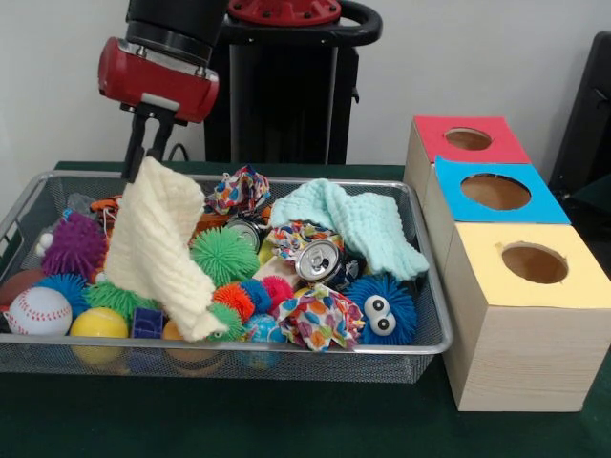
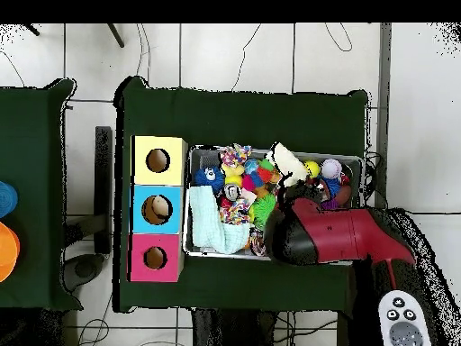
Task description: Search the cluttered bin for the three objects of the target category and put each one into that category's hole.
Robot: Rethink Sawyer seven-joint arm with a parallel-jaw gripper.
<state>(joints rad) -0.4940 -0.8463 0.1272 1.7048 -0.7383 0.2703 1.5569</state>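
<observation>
Above the left end of the large silver wire-mesh bin (image 1: pixel 420 329), in the front view, a cream knitted cloth (image 1: pixel 158 248) is held pinched at its top edge by the black two-finger gripper (image 1: pixel 145 164), hanging lengthwise with its lower end among the toys. The round hole in the red-topped wooden box (image 1: pixel 468 139) lies well apart, beyond the bin's opposite end; a full traverse is judged necessary.

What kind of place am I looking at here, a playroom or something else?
Most likely a robotics lab. A red arm's gripper lifts a cream cloth from a wire bin of toys, beside wooden boxes with holes, on a green-covered table standing on a tiled floor with trailing cables.
</observation>
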